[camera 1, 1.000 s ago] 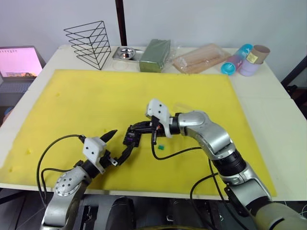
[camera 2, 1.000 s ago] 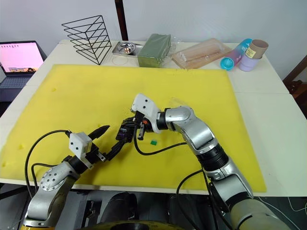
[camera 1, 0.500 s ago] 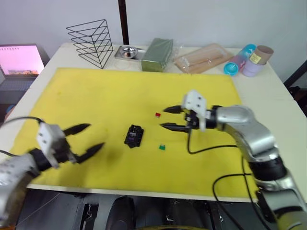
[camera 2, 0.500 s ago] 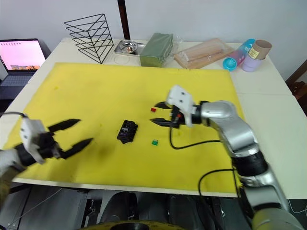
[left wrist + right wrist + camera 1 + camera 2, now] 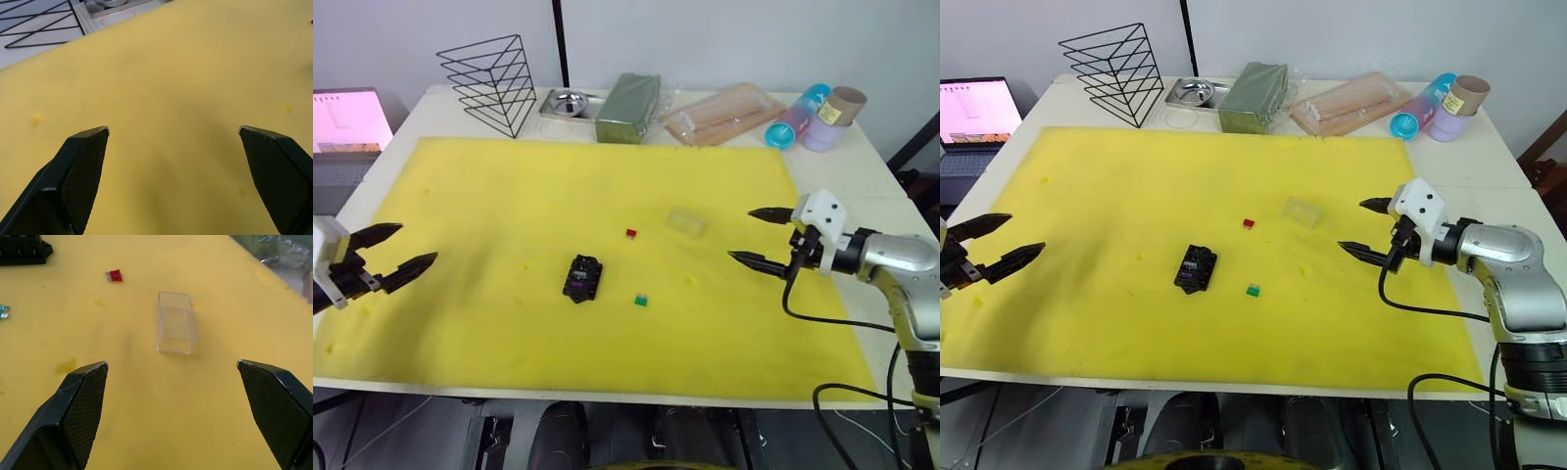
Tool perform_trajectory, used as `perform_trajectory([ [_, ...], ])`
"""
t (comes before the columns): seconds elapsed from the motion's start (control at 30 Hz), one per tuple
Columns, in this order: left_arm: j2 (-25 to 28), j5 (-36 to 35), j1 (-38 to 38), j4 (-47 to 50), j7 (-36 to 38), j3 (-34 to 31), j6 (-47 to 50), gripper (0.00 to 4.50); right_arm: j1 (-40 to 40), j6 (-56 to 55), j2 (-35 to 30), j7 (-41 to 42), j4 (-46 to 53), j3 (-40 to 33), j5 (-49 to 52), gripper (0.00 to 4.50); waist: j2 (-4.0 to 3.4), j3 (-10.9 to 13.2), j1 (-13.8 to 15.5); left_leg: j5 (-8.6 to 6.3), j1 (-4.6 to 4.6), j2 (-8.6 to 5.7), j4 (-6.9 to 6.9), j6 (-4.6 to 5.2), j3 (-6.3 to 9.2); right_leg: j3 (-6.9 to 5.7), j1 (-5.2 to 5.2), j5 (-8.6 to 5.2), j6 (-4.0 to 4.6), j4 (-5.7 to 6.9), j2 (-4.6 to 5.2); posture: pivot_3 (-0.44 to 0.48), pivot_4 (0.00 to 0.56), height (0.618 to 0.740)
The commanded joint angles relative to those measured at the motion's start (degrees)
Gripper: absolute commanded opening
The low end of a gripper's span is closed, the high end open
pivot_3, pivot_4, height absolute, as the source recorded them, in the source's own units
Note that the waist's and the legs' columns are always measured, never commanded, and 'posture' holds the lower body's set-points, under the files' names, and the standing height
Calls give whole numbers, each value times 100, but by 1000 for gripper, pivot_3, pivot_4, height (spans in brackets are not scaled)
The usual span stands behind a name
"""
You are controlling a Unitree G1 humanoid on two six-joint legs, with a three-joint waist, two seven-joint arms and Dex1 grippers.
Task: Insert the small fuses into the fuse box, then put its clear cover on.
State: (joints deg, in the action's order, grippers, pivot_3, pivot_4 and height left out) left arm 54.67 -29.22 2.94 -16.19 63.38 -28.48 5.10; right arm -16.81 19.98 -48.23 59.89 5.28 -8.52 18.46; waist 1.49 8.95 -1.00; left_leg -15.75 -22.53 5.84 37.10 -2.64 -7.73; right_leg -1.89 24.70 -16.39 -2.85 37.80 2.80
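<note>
Black plastic, the fuse box [image 5: 582,278] lies near the middle of the yellow foam mat [image 5: 509,206] on the table [image 5: 862,186]. A red fuse [image 5: 631,233] and a green fuse [image 5: 641,301] lie loose beside it; the clear cover [image 5: 685,221] rests apart, toward the right. The fuses look light, rigid and slippery: grip each by its flat plastic sides, blades free. The cover looks thin-walled: grip across its long sides, gently. Left end effector [image 5: 396,249] hangs spread wide and empty over the mat's left edge. Right end effector [image 5: 756,236] is likewise released, empty, near the cover.
</note>
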Motion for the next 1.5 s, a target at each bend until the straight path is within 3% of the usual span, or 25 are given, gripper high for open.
perform_trajectory([
  [0.03, -2, 52, 84, 42, 19, -94, -174, 4500, 3, -38, -53, -93, 86, -207, 93, 4485, 1, 1, 5, 0, 0, 0, 0, 0, -1, 1, 0, 0, 0, 0, 0, 0, 150, 740],
  [0.27, -183, 99, 178, 265, -156, -105, -306, 4500, -77, 223, -70, -260, 105, -176, 156, 4485, 1, 1, 14, 0, 0, 0, 2, 0, -1, 1, 0, 1, -1, 3, 0, 0, 150, 740],
  [0.47, -361, -182, 192, 1155, -287, -83, 85, 4500, -143, 378, -111, -157, 393, -60, 274, 4485, 2, 2, 21, 0, 0, -1, 5, 0, -1, 2, -2, 1, -2, 7, 0, 0, 150, 740],
  [0.67, -271, -712, -230, 2072, -47, -171, 915, 4500, -59, 373, -98, -94, 884, 127, 299, 4485, 1, 2, -3, 1, 4, 0, 4, -1, 2, 8, -1, 1, -3, 14, -7, 0, 150, 740],
  [0.8, -266, -728, -485, 2746, 572, 68, 596, 4500, 84, 53, -88, 87, 1202, 322, 223, 4485, 2, 3, 19, 1, 4, 0, 7, -2, 2, 8, -2, 1, -2, 16, -5, 0, 150, 740],
  [1.03, -481, -1005, -807, 3685, 679, 300, 762, 4500, 251, -225, -84, 235, 1517, 523, 211, 4485, 2, 3, 24, 1, 5, -3, 12, -2, 4, 10, -8, 1, -3, 16, -4, 0, 150, 740],
  [1.37, -610, -1129, -1041, 4080, 788, 321, 780, 4500, 343, -386, -97, 427, 1744, 700, 214, 4485, 5, 3, 24, 1, 6, -2, 16, -2, 8, 10, -9, 1, -3, 18, -9, 0, 150, 740],
  [1.5, -619, -1173, -1049, 4177, 820, 366, 793, 4500, 253, 205, -74, 355, 1805, 792, 485, 4485, 5, 3, 24, 1, 6, -2, 16, -2, 9, 10, -10, 1, -3, 18, -9, 0, 150, 740],
])
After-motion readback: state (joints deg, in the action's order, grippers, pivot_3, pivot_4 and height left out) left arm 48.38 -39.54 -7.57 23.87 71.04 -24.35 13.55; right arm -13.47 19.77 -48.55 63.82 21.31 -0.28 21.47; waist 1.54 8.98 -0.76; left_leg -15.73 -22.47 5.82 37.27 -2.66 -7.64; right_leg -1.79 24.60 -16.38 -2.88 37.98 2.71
